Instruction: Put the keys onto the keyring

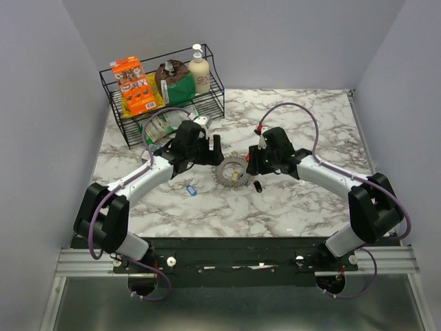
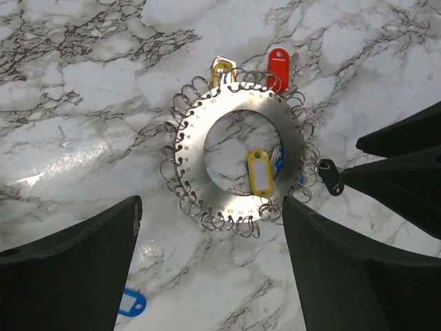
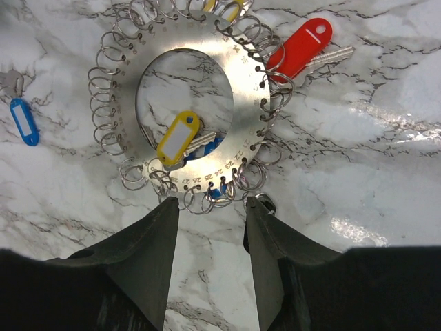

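Observation:
The keyring [image 1: 225,175] is a flat silver disc with a big hole and many small split rings round its rim, lying on the marble between both grippers. It also shows in the left wrist view [image 2: 198,148] and the right wrist view [image 3: 246,89]. A yellow key [image 2: 260,172] [image 3: 178,138] lies over its hole with a blue one partly beneath. A red key [image 2: 278,67] [image 3: 300,47] and a second yellow key [image 2: 222,69] sit at its rim. A loose blue key [image 1: 191,189] [image 3: 24,122] lies apart. My left gripper [image 1: 213,153] [image 2: 210,203] is open and empty. My right gripper [image 1: 253,163] [image 3: 211,201] is open at the disc's edge.
A small black tag [image 2: 331,176] [image 3: 266,203] lies beside my right gripper's finger, outside the jaws. A black wire basket [image 1: 207,110] with an orange pack, a green bag and a bottle stands at the back left. A packet [image 1: 160,128] lies in front of it.

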